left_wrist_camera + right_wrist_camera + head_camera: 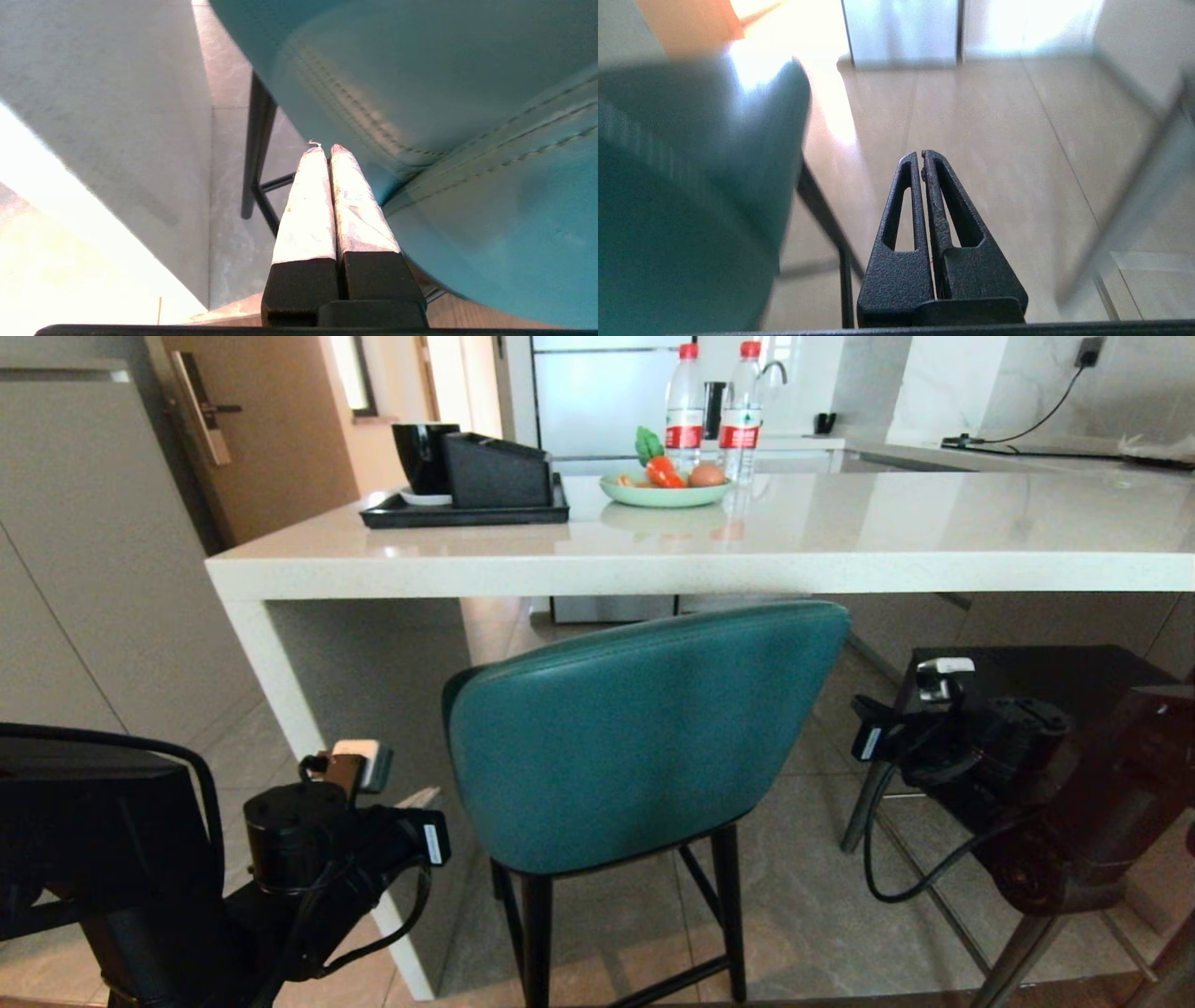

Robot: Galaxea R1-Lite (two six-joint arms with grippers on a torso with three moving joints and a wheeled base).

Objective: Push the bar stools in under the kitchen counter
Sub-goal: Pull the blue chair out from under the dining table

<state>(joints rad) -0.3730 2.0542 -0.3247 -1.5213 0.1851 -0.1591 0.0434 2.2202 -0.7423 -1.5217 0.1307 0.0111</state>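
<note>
The teal bar stool (pixel 644 737) stands in front of the kitchen counter (pixel 709 555), its rounded back just below the white slab's front edge. The dark grey bar stool (pixel 1036 663) is at the right, largely hidden behind my right arm (pixel 1008 756). My left arm (pixel 308 840) is low at the left, between the counter's slanted side panel (pixel 117 116) and the teal stool (pixel 467 140). The left gripper (pixel 327 148) is shut and empty, close beside the stool's back edge. The right gripper (pixel 921 154) is also shut and empty, in the gap between the teal stool (pixel 691 186) and the dark stool's leg (pixel 1134 210).
On the counter are a black tray (pixel 464 513) with a cup and box, a green plate (pixel 665 495) of food and two water bottles (pixel 684 406). A wooden door (pixel 271 439) is at the far left. The tiled floor (pixel 812 896) shows between the stools.
</note>
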